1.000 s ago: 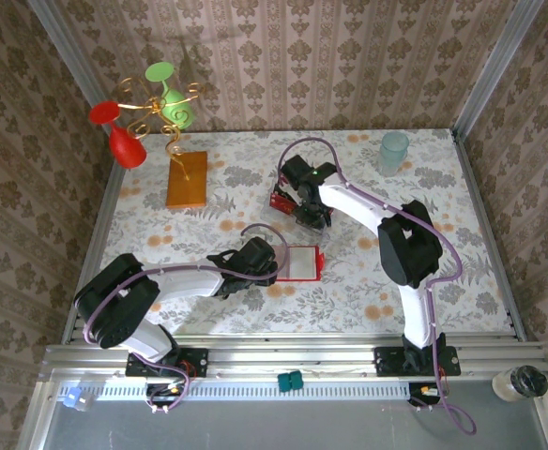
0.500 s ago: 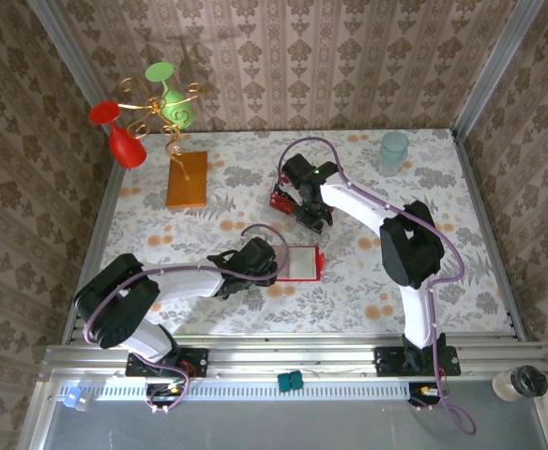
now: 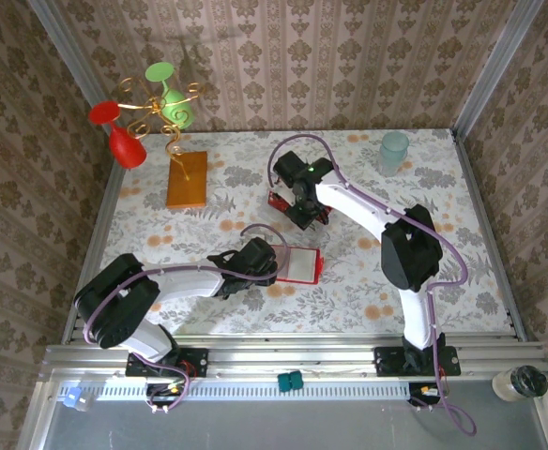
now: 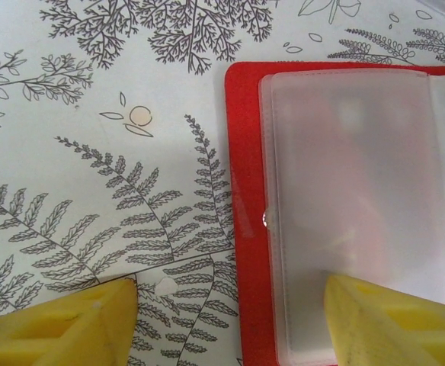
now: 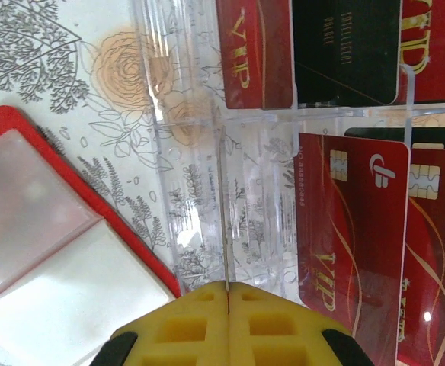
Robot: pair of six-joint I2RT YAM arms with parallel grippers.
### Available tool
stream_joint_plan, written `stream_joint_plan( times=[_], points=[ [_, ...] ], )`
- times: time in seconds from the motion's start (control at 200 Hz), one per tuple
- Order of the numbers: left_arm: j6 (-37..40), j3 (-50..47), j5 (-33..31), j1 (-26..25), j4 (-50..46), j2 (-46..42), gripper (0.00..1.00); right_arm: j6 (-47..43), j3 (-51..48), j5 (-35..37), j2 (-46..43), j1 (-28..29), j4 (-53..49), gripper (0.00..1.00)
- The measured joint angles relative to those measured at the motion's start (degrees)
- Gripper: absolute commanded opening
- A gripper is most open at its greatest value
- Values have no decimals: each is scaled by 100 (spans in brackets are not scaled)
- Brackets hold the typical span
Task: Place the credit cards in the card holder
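Your right gripper (image 5: 228, 309) is clamped shut on a credit card. Pin the card holder (image 4: 245, 191) with the spread left gripper (image 4: 222, 320).

Card holder (image 3: 299, 264) on table (image 3: 462, 187); credit cards (image 5: 352, 229) behind it.

1. We see the card holder (image 3: 300, 263) lying open and flat near the middle of the table (image 3: 443, 281). Its bright red cover has rounded corners, and pale, frosted clear pockets face up inside, a seam dividing them.
2. We see the credit cards (image 5: 352, 229) grouped in a clear rack (image 5: 196, 191), farther back and apart from the holder. Most are dark red with gold "VIP" lettering and gold chips; one face is black with small gold print. They overlap in two rows.
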Motion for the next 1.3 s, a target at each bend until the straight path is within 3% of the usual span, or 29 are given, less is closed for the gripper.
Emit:
stream_joint_plan(
  times=[0.375,0.63,0.885,1.3],
  points=[
    [-81,-129,-98,-26,-26,-120,67,420,-114,-479,-704,15,63,0],
    [-149,-214,-157,-26,-9,-188,67,1368,-1552,-1552,-1405,17,890,0],
    [-197,-323,-201,-31,68,-267,67,2374,-2962,-2448,-1445,70,1978,0],
    [-234,-420,-243,-31,17,-417,67,2844,-3095,-2712,-1165,90,2516,0]
  ],
)
